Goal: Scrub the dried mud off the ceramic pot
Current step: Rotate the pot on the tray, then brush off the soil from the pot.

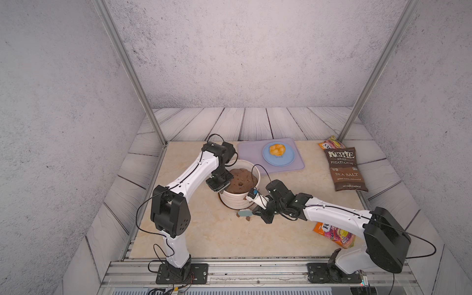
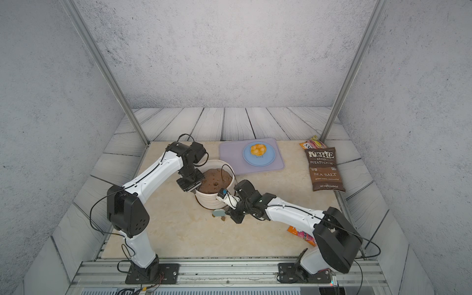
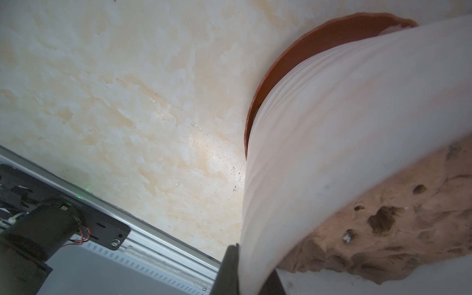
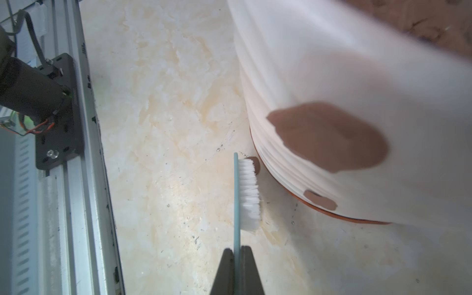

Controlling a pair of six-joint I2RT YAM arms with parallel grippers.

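The cream-white ribbed ceramic pot (image 1: pixel 238 200) (image 2: pixel 211 201) holds a brown soil mound (image 1: pixel 240 180) and stands in a rust-brown saucer (image 3: pixel 306 43). My left gripper (image 1: pixel 222 190) (image 3: pixel 254 259) is shut on the pot's rim, with one finger outside the wall and one inside. Dried mud shows on the wall as a large blob (image 4: pixel 329 135) and a small one (image 4: pixel 320 200) near the base. My right gripper (image 1: pixel 256 212) (image 4: pixel 237 249) is shut on a teal-backed brush (image 1: pixel 245 212) (image 4: pixel 246 191). Its white bristles face the pot's base, a little apart from it. A brown flake (image 4: pixel 256 164) sits at the brush's far end.
Behind the pot a purple mat (image 1: pixel 246 155) carries a blue plate (image 1: pixel 287 159) with orange food. A brown Kettle chip bag (image 1: pixel 346 169) and a smaller snack bag (image 1: pixel 332 143) lie at the right. Another bright snack bag (image 1: pixel 334 233) lies under my right arm. A metal rail (image 1: pixel 255 268) runs along the front.
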